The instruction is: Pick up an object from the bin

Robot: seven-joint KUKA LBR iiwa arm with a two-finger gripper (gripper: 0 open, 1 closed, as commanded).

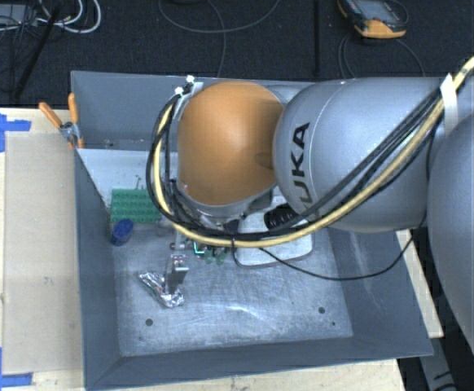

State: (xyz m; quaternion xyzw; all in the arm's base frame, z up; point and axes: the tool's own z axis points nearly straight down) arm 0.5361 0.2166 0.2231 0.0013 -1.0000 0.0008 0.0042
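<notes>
While low in bin [263, 309], tool [174, 278] downward

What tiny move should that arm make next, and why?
Probably ease the pincer a touch lower onto the shiny crumpled thing on the bin floor. It stands right over that thing's right end, while the green ridged block and the small blue cap lie apart, further back on the left, so this is the nearest pick.

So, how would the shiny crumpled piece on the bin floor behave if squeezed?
The shiny crumpled piece looks like thin foil, so it is probably light and easily deformed. Its glossy surface may slip. Lying flat and irregular, it seems unlikely to roll.
</notes>
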